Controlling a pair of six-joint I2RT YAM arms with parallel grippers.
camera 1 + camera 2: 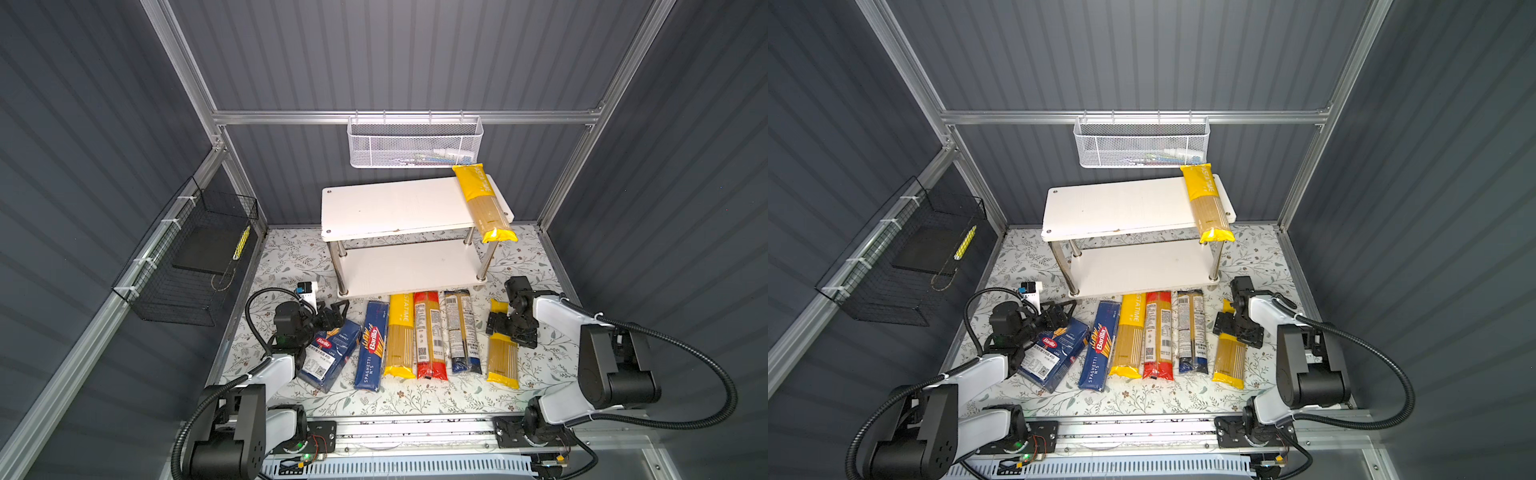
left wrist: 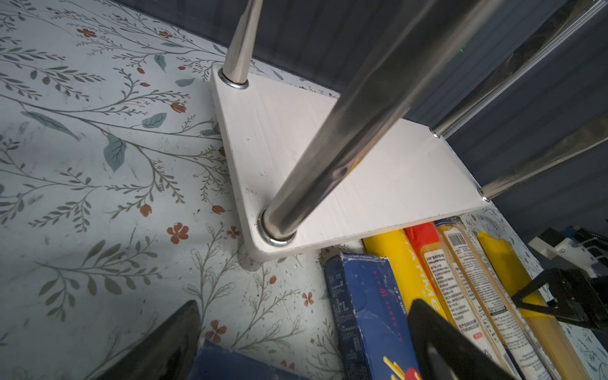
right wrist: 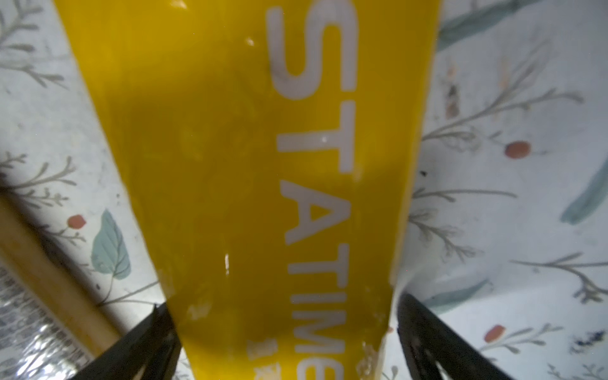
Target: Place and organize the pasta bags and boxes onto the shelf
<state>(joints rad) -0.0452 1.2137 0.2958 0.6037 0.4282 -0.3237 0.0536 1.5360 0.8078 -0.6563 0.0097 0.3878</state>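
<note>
Right end effector (image 1: 505,326) is pointed down over the right-most yellow bag (image 1: 503,361). In the right wrist view its jaws are spread, one along each long edge of the bag, and nothing is clamped. I judge this to be the moment just before a grasp near the bag's far, printed end. That bag lies flat on the worktop (image 1: 415,399), a little apart from the row beside it. Left end effector (image 1: 332,316) also has its jaws apart and holds nothing. It sits low over the far corner of the wide blue box (image 1: 330,353), near the shelf's front left post. Between the two arms lie the narrow blue box (image 1: 372,345), a second yellow bag (image 1: 401,336), the red-ended bag (image 1: 430,336) and the blue-ended bag (image 1: 461,332). They are side by side, with their far ends at the front edge of the lower board. On the shelf (image 1: 386,208) only one item is placed, a third yellow bag (image 1: 484,203). It lies crosswise at the right end of the top board and overhangs the front edge. My tally is one of seven shelved and six left on the worktop. The lower board carries nothing, and the shelved bag probably needs straightening.
</note>
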